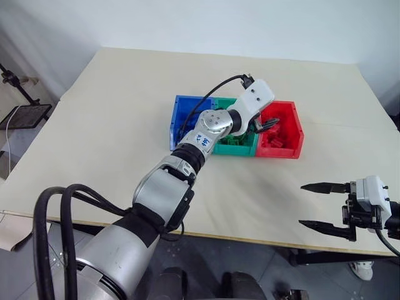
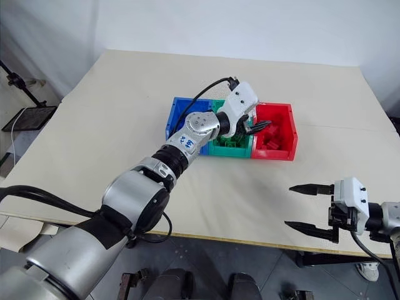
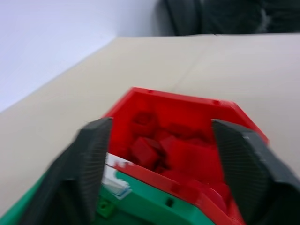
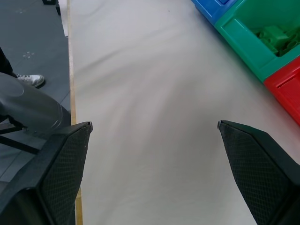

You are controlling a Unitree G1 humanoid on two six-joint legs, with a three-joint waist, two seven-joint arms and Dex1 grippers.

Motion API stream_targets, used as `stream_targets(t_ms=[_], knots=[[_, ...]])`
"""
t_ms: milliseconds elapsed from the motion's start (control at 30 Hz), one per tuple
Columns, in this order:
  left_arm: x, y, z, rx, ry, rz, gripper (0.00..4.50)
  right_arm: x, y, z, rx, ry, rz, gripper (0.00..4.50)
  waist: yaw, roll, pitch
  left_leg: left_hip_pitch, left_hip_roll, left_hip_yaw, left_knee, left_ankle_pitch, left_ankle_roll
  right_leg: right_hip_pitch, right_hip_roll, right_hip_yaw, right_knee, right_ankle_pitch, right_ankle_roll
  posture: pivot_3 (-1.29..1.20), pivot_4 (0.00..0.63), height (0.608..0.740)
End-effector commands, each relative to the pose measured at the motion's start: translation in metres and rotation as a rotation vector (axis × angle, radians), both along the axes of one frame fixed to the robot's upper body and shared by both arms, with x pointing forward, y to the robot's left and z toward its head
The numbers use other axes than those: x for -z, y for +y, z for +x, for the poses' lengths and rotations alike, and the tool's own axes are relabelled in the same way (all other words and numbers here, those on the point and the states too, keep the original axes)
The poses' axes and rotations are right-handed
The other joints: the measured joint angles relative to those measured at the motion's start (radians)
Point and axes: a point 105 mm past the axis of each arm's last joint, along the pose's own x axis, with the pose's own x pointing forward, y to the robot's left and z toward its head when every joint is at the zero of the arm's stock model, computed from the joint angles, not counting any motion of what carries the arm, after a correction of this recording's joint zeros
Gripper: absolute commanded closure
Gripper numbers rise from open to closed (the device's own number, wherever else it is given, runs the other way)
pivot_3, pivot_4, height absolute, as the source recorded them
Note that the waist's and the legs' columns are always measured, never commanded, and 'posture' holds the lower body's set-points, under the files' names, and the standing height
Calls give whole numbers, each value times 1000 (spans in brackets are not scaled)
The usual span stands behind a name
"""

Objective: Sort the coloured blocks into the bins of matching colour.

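The three joined bins stand mid-table: blue (image 1: 181,122), green (image 1: 234,149) and red (image 1: 299,134). My left gripper (image 1: 269,124) hovers over the near left part of the red bin, open, with nothing between its fingers (image 3: 93,154). Several red blocks (image 3: 145,151) lie piled in the red bin below it. Green blocks (image 4: 274,35) lie in the green bin. The arm hides most of the blue bin's inside. My right gripper (image 1: 301,204) stands open and empty near the table's front right edge, well apart from the bins.
The beige table (image 1: 125,125) stretches wide to the left of the bins and behind them. A black stand (image 1: 19,87) is on the floor off the left edge. A person's shoe (image 4: 30,80) is beside the table's right front.
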Motion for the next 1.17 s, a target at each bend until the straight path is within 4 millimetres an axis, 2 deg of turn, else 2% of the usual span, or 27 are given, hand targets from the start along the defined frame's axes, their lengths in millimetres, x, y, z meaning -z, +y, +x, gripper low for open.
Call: stream_targets(t_ms=[33,200,300,400,500,567,767,967,1067,1167], knots=[[-19,-2,-1,13,-41,-50,9,-11,4,6,-16,-44,16,0,0,0,0,0,0,0,0,0,0,0,0,0,0,0,0,0,150,740],[-21,10,1,24,-47,-73,9,-14,6,14,-41,-46,13,0,0,0,0,0,0,0,0,0,0,0,0,0,1,0,0,0,150,740],[-26,24,3,51,-39,-114,9,-16,6,18,-52,-48,11,0,-1,0,0,0,0,0,1,0,0,0,0,-1,1,0,0,0,150,740],[-31,48,3,107,-32,-185,9,-18,5,22,-62,-53,10,0,-3,0,0,0,0,0,1,0,0,-1,0,-1,2,0,0,0,150,740],[-26,86,3,127,-47,-176,9,-20,4,26,-75,-62,13,0,-9,1,0,0,0,0,1,0,0,-1,0,-2,3,0,0,0,150,740],[-19,113,-9,196,-54,-149,9,-22,2,29,-82,-64,16,0,-23,1,-1,1,0,0,1,0,0,-1,0,-2,4,0,0,0,150,740],[-6,190,-71,313,12,-125,9,-22,-8,41,-80,-42,2,0,-38,2,0,1,2,-3,1,0,0,-1,-1,0,6,0,0,0,150,740],[7,226,-109,273,71,-110,9,-23,-17,52,-80,-17,-10,0,-25,2,0,1,0,-10,3,0,0,4,-9,5,3,0,0,0,150,740],[20,248,-133,244,95,-86,9,-23,-22,57,-72,-1,-24,0,-31,3,0,1,-1,-11,1,0,1,5,-10,4,0,0,-1,0,150,740],[22,256,-138,203,109,-101,9,-23,-27,61,-52,3,-27,0,-33,4,1,1,-1,-10,1,0,1,5,-10,3,-1,0,-1,0,150,740]])
